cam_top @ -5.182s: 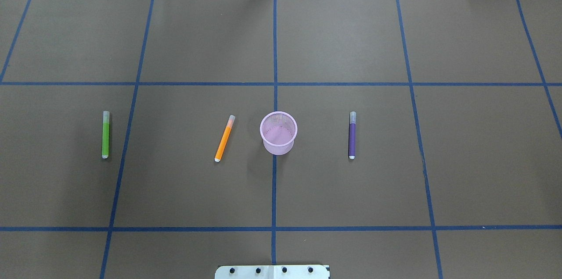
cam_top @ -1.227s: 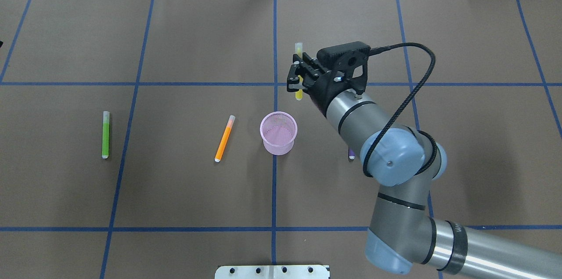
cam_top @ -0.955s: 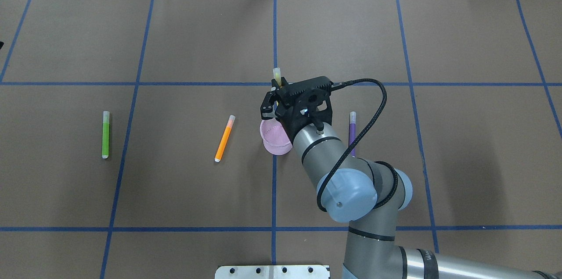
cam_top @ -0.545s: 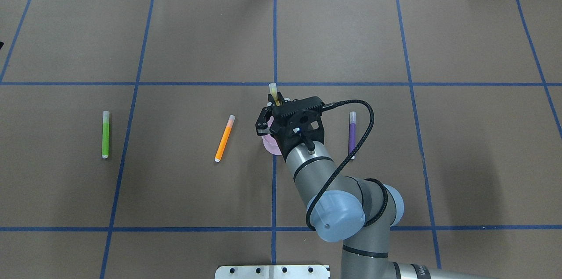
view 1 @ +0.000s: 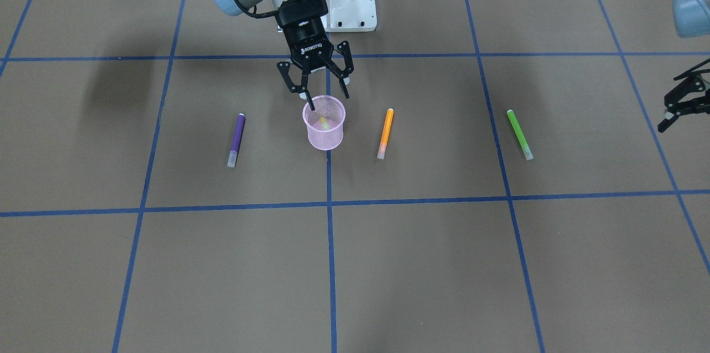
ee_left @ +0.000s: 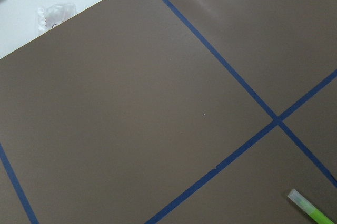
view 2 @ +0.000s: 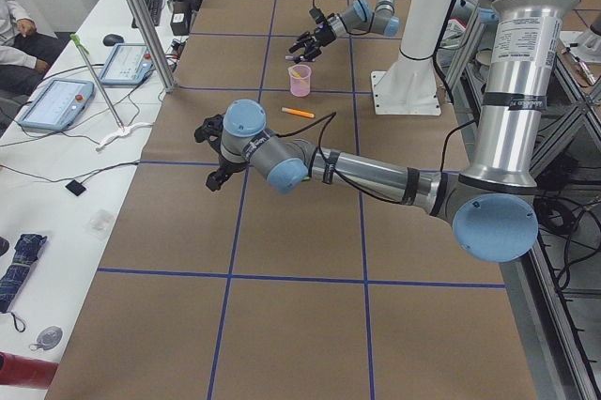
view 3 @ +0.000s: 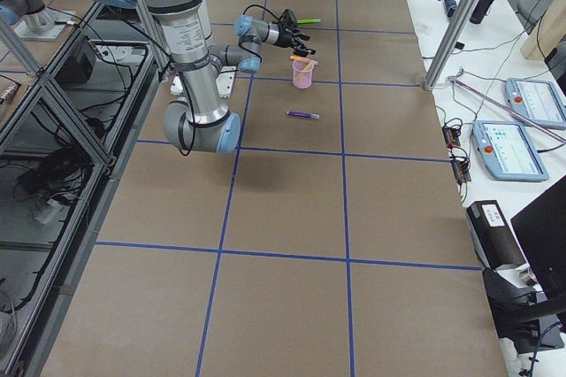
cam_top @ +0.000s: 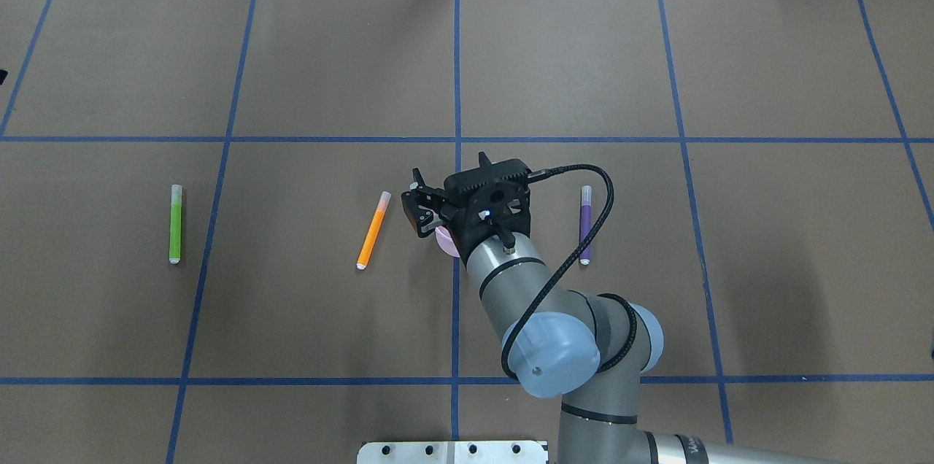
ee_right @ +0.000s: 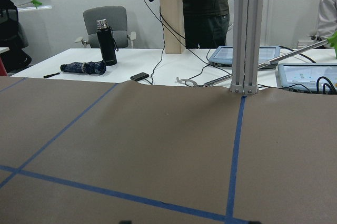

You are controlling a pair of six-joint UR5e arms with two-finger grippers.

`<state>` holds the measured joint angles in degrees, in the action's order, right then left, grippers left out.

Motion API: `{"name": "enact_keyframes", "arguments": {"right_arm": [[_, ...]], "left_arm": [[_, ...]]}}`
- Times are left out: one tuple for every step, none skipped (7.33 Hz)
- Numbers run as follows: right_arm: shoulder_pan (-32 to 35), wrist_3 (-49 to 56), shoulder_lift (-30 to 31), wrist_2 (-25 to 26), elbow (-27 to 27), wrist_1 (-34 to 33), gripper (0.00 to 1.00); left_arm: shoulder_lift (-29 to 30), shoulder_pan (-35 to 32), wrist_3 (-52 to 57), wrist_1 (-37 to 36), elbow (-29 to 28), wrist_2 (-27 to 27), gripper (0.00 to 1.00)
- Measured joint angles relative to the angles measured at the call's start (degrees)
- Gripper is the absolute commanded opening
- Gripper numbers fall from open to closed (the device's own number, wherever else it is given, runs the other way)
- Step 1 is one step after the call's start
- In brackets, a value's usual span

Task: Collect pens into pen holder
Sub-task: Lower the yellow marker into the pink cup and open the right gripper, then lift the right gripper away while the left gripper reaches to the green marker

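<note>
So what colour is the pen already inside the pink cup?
Yellow. The pen shows best in the front-facing view, lying inside the cup.

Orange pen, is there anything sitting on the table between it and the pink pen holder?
Nothing visible. Bare table lies between the orange pen and the pen holder. The right gripper hangs open over the holder's mouth, so it would likely need to clear before a drop.

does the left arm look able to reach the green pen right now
Likely yes. The green pen lies flat by itself, and the left gripper hovers open off to its side with no object between them. The right gripper is away over the pen holder, not in its path.
</note>
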<state>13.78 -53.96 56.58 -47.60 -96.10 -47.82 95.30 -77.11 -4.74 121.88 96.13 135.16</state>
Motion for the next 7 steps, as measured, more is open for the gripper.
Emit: {"name": "enact_keyframes", "arguments": {"right_arm": [[3.01, -1.37, -0.21, -5.16, -0.06, -0.84, 0.99], [6.96, -3.76, -0.21, -11.84, -0.4, -4.34, 0.99], [11.36, -5.63, -0.21, -19.38, -1.15, -9.37, 0.99], [16.04, -6.58, -0.11, -27.51, -1.8, -13.77, 0.99], [21.25, -6.97, 0.04, -36.54, -2.1, -17.93, 1.0], [27.0, -6.79, 0.15, -46.27, -2.2, -22.1, 1.0], [32.75, -6.01, 0.37, -55.43, -2.2, -25.62, 1.0]], "left_arm": [[-0.13, 1.56, -5.12, 0.73, 0.17, -0.12, 1.0], [-0.58, 3.89, -12.48, 2.56, 0.24, -0.35, 1.0], [-1.25, 6.76, -20.57, 4.85, 0.26, -1.32, 1.0], [-1.87, 10.07, -26.99, 6.4, 0.28, -4.17, 1.0], [-2.43, 14.39, -32.42, 7.06, 0.28, -9.38, 1.0], [-2.71, 19.21, -37.58, 7.27, 0.22, -15.44, 1.0], [-2.85, 23.69, -42.45, 7.33, 0.07, -20.44, 1.0]]}}
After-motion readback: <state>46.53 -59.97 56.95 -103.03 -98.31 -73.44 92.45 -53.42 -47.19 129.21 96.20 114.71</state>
